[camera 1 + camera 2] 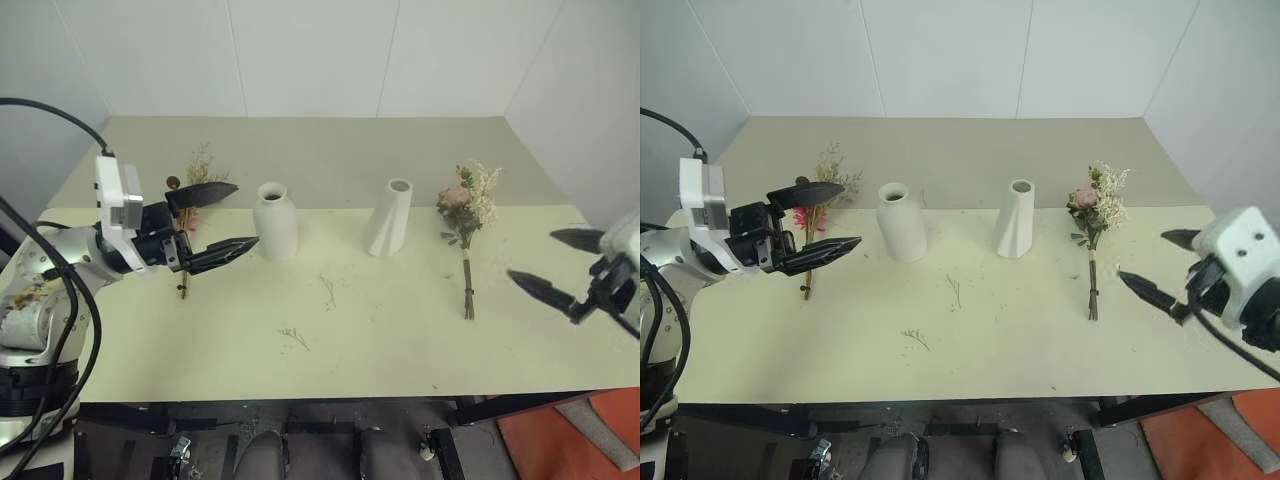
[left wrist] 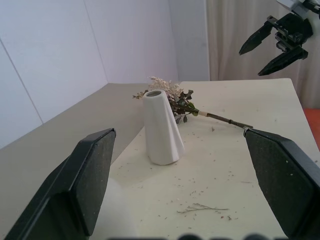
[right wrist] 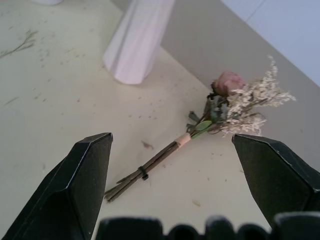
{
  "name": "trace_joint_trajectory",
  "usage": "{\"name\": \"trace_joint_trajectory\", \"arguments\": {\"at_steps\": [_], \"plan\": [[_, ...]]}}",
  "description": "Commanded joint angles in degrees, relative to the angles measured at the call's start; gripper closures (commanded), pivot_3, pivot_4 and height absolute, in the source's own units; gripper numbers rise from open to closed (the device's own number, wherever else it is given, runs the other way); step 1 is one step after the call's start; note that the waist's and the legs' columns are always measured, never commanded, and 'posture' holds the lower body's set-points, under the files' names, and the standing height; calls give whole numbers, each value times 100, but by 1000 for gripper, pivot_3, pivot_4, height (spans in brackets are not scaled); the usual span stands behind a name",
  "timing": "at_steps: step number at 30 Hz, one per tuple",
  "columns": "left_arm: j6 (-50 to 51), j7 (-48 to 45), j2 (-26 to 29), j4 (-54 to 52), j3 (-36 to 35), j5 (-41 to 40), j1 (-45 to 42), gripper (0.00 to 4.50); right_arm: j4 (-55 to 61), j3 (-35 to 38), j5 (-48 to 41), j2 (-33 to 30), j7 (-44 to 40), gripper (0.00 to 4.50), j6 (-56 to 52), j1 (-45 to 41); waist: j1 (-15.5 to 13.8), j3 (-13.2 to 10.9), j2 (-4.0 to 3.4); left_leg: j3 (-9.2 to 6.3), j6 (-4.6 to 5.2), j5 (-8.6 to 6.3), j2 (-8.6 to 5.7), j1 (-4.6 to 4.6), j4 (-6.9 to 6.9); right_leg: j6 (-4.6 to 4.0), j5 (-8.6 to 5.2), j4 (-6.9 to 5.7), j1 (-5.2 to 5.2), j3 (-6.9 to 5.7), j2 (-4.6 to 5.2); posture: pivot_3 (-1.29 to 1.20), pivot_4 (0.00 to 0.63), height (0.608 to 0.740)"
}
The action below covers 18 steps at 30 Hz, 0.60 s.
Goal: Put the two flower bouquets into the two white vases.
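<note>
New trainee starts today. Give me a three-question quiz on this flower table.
1. True or false: the rose bouquet stands in the cone vase.
2. What lies nearest the left gripper? A. dried bouquet B. rose bouquet C. cone vase
3. Fill in: both the left and the right gripper are ___.

Key: 1 false, it lies on the table. 2 A. 3 open.
</note>
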<state>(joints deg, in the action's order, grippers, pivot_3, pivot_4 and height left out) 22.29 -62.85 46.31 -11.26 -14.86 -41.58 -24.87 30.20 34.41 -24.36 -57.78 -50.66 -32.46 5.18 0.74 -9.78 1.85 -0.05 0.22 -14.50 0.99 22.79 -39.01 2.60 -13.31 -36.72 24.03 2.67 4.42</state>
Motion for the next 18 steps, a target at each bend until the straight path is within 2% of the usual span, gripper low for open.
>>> {"name": "trace_joint_trajectory", "arguments": {"at_steps": [1, 6, 12, 16, 18], "plan": [[-56, -46, 51, -63, -128, -49, -139, 29, 104, 103, 77, -32, -91, 0, 368, -57, 6, 0, 0, 1, 0, 0, 0, -1, 0, 0, 0, -1, 0, 1, 0, 0, 150, 740], [23, 37, -26, -186, -124, -144, -134, 29, -3, 303, -44, -143, -233, 0, 136, -53, 4, 0, 0, 1, 0, 0, 1, -4, 0, 0, 0, -3, -1, 1, -1, 0, 150, 740], [32, -100, 188, -127, -139, -18, -46, 29, 15, 282, -49, -134, -173, 0, -34, -100, 7, 0, 0, 0, 0, 0, 1, -3, 0, 0, 0, -2, -1, 1, -1, 0, 150, 740], [-8, -118, 190, -65, 92, 141, -231, 29, -213, -192, 94, -346, 231, 0, -652, -473, 11, 0, 0, 1, 0, 0, 0, -6, -2, -1, 0, -4, -3, 2, -1, 0, 150, 740], [-18, -102, 100, -36, 452, 377, -496, 29, -527, -884, 151, -307, 745, 0, -1332, -1183, 10, 2, 3, 1, 0, 0, 1, -10, -2, -1, 1, -5, -7, 2, -2, 0, 150, 740]]}}
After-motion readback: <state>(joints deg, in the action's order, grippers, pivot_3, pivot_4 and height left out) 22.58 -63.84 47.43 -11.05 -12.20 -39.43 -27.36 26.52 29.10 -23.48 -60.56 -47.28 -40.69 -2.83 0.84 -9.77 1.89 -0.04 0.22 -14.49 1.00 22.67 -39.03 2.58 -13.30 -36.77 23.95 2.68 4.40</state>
